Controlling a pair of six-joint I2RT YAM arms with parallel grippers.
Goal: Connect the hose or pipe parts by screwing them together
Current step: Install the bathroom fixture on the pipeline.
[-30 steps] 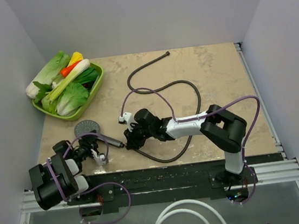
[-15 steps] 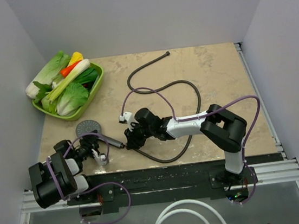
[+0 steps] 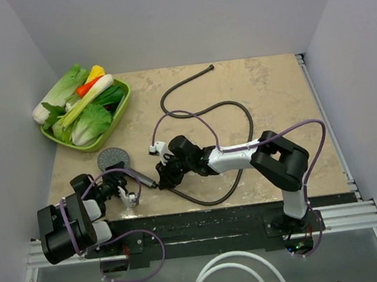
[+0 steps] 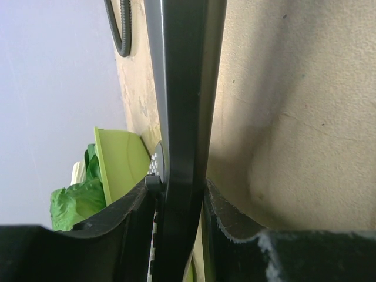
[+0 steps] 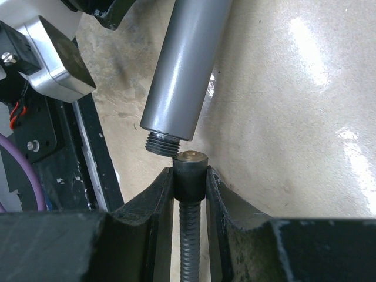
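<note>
The right gripper (image 5: 189,176), shown at the lower centre of its wrist view, is clamped on the black end nut (image 5: 191,167) of the dark-brown hose (image 3: 241,116). The nut is held just below and to the right of the threaded end (image 5: 161,143) of the grey handle (image 5: 182,70), slightly out of line with it. The left gripper (image 4: 178,187) is closed around that handle. In the top view, the shower-head disc (image 3: 113,157) is seen left of centre. The hose is looped across the middle of the table (image 3: 277,82). A green tray (image 3: 123,101) of vegetables (image 3: 90,122) is set at the upper left.
</note>
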